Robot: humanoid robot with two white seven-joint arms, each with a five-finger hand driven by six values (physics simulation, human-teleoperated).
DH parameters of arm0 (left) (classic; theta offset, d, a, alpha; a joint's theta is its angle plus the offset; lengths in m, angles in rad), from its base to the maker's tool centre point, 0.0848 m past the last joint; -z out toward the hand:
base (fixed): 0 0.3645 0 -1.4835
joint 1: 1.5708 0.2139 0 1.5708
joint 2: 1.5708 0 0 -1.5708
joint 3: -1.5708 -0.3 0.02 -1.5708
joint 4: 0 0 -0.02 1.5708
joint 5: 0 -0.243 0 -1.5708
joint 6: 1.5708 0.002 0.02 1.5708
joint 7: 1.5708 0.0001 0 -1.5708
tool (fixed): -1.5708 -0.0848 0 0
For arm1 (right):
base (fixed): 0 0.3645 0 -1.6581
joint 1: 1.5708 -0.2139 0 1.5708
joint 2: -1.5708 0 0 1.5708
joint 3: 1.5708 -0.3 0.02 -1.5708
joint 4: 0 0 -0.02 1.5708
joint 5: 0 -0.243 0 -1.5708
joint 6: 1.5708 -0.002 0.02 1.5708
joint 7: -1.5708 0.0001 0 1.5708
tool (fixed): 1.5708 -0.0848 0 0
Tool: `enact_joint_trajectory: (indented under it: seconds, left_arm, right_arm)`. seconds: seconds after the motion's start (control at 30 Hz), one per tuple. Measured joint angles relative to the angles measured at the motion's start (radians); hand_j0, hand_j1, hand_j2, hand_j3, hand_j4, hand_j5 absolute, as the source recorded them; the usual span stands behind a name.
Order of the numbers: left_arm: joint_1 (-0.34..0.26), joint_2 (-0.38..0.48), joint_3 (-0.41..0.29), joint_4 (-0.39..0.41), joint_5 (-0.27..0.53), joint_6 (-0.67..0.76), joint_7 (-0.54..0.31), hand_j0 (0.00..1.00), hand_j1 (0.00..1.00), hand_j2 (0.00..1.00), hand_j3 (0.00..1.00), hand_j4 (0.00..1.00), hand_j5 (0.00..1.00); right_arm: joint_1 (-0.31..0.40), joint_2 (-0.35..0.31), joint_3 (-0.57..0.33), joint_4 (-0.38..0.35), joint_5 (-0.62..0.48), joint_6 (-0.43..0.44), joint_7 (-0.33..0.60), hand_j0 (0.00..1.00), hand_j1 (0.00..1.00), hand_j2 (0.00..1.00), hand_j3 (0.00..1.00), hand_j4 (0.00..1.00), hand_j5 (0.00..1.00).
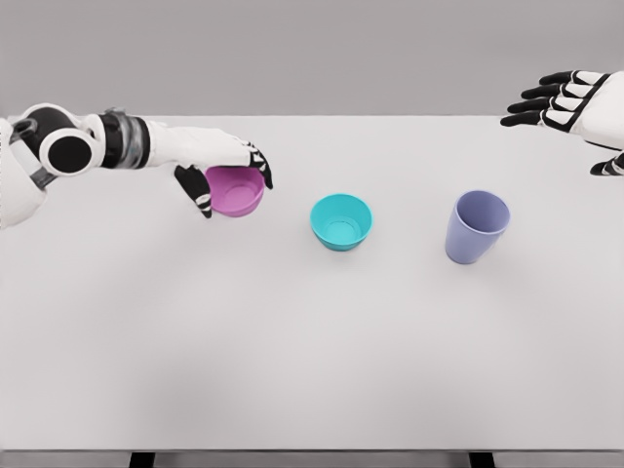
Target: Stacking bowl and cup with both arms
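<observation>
**Left hand on the pink bowl, right hand waiting wide**

The white table (312, 370) is a broad, matte, flat slab, its three vessels standing in a row, apart from one another, likely spaced so each arm reaches its own. The left hand (226, 174) comes in from the left and curls its fingers over the pink bowl (235, 191), gripping the rim from above, apparently to carry it. The right hand (561, 100) hovers at the far right edge, fingers spread, holding nothing. The lavender cup (477, 226) is tall, tapered and smooth. The teal bowl (341, 221) sits in the middle, round and shallow, a probable stacking base.
</observation>
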Motion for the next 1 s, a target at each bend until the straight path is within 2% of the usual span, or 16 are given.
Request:
enact_joint_trajectory:
  seconds: [0.4, 1.0]
  left_arm:
    - [-0.018, -0.078, -0.002, 0.002, -0.004, 0.002, 0.002, 0.71, 0.71, 0.71, 0.71, 0.71, 0.71]
    - [-0.029, -0.18, -0.003, 0.015, -0.056, 0.016, 0.002, 0.72, 0.72, 0.72, 0.72, 0.72, 0.72]
  right_arm:
    - [-0.002, -0.005, -0.003, 0.001, 0.0, 0.0, 0.0, 1.0, 1.0, 1.0, 1.0, 1.0, 1.0]
    - [0.0, -0.004, -0.001, 0.001, 0.0, 0.0, 0.0, 1.0, 1.0, 1.0, 1.0, 1.0, 1.0]
